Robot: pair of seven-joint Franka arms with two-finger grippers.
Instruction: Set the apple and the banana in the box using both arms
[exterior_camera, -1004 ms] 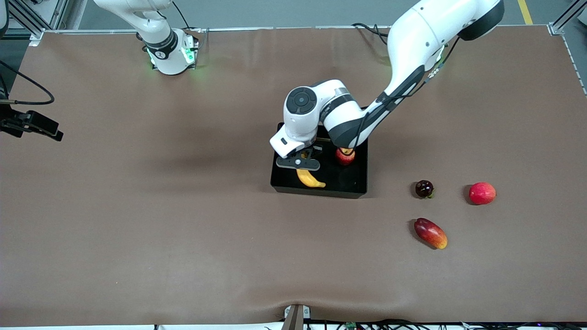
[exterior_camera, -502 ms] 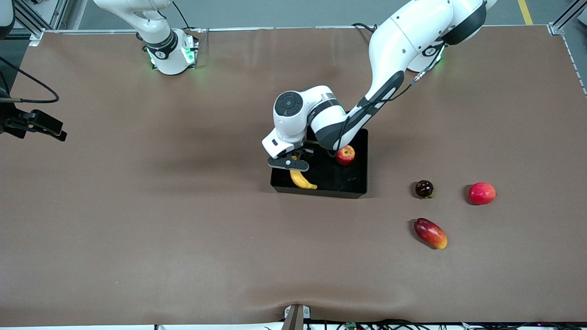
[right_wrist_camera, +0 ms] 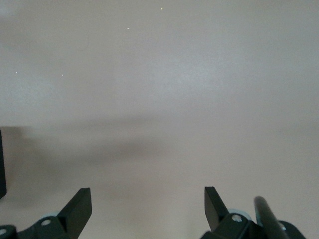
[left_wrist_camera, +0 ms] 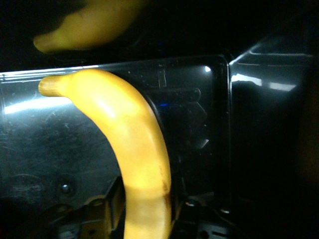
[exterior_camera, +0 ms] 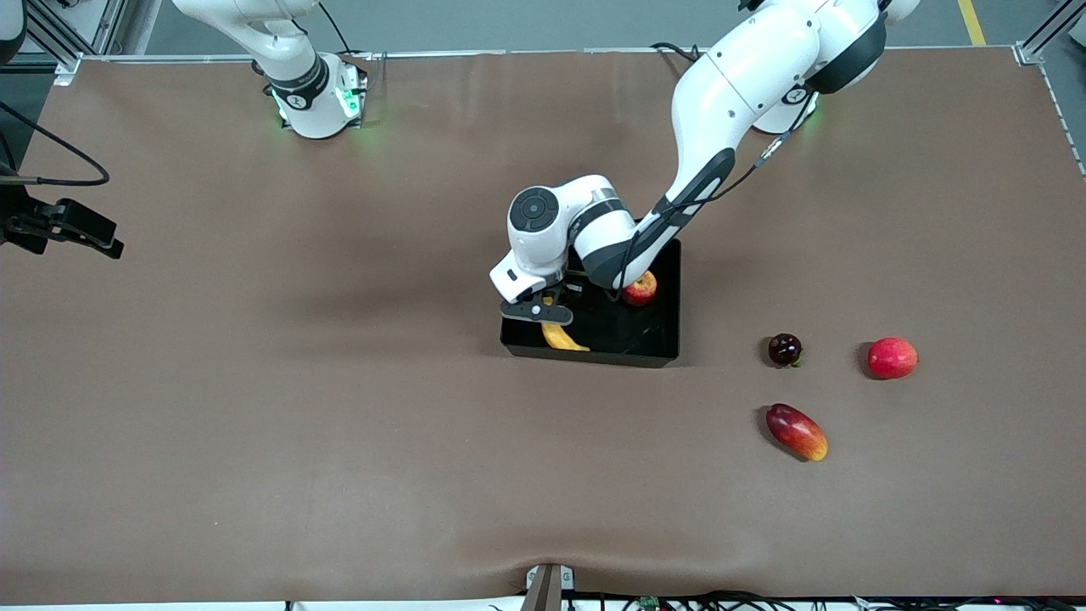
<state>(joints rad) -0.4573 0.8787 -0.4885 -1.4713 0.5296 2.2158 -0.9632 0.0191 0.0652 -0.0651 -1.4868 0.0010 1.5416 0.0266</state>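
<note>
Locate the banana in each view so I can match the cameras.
Front view: the banana lies in the box, at the end toward the right arm, under the left gripper.
Left wrist view: the banana fills the centre, on the glossy floor.
Right wrist view: not in it.
Shared landmark: the box.

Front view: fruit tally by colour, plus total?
Yellow: 1, the banana in the box
Red: 2, the apple in the box, and a plain round red fruit on the table
Red-orange: 1, an oblong fruit on the table
Dark maroon: 1, a small round fruit on the table
Total: 5
</note>
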